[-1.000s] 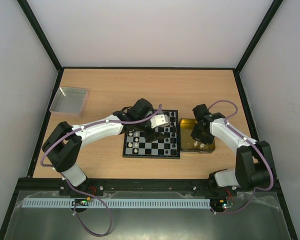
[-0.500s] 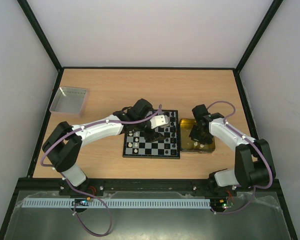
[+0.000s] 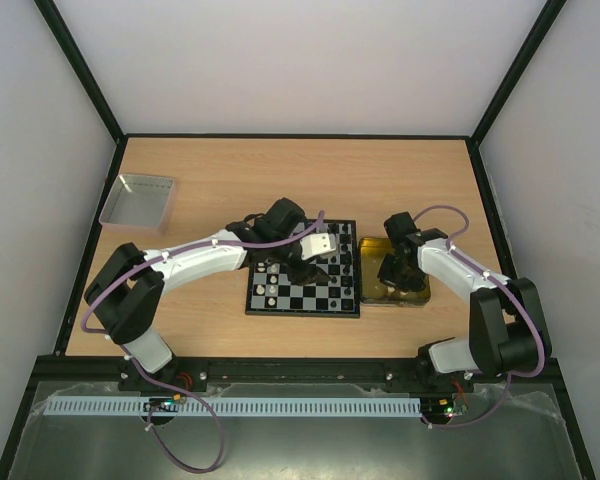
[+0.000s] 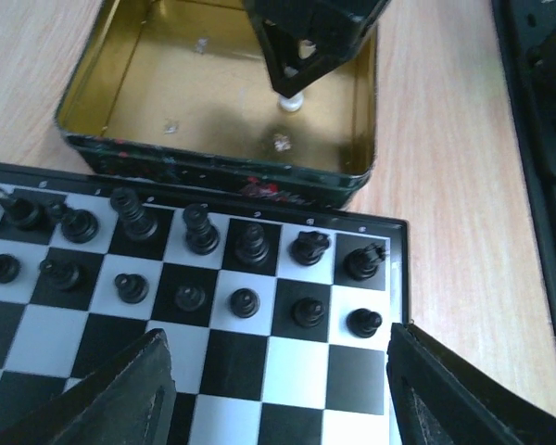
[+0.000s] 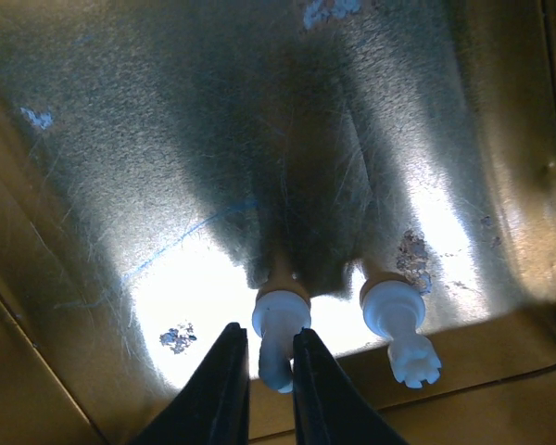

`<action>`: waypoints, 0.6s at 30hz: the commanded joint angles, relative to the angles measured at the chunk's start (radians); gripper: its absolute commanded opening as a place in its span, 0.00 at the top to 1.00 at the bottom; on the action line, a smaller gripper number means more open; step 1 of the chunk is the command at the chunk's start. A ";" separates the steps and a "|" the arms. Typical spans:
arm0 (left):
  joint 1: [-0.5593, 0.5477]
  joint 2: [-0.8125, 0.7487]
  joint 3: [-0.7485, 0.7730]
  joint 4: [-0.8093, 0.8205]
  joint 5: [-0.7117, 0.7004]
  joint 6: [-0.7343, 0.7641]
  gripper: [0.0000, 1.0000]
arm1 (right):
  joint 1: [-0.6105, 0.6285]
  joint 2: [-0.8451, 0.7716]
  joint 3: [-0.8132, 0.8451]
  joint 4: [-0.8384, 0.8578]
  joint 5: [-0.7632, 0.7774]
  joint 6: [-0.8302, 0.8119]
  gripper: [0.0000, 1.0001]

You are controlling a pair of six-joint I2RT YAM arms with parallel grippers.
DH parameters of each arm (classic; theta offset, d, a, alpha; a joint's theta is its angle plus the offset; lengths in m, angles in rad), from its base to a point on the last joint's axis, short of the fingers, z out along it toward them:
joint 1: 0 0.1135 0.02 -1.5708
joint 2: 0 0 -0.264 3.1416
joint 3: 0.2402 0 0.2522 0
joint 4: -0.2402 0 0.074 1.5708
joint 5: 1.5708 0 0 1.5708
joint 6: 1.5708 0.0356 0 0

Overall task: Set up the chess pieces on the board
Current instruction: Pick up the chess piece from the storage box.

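In the top view the table (image 3: pixel 400 180) was lit evenly and softly from above, and only faint shadows were cast under the arms. The chess pieces (image 3: pixel 271 290) on the board (image 3: pixel 315 297) were rendered as tiny, unresolved specks.

In the left wrist view the board was held fairly sharp, while the fingers (image 4: pixel 120 399) of the left gripper (image 4: pixel 278 338) at the near edge were dark and blurred.

In the right wrist view the floor of the yellow tray (image 5: pixel 102 185) was crossed by a broad dark shadow. Hard glare was thrown beside that shadow, and the white chess piece (image 5: pixel 280 320) between the soft-focused fingers (image 5: pixel 224 389) of the right gripper (image 5: pixel 269 336) was bluish and shaded.
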 commanded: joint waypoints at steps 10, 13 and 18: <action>-0.007 -0.014 0.027 -0.067 0.312 0.040 0.40 | -0.003 0.006 -0.003 0.006 0.018 -0.006 0.97; -0.008 -0.016 0.023 -0.060 0.292 0.034 0.44 | -0.003 0.008 -0.003 0.007 0.019 -0.006 0.97; -0.007 -0.025 0.022 -0.059 0.265 0.034 0.32 | -0.004 0.010 0.006 0.002 0.025 -0.005 0.98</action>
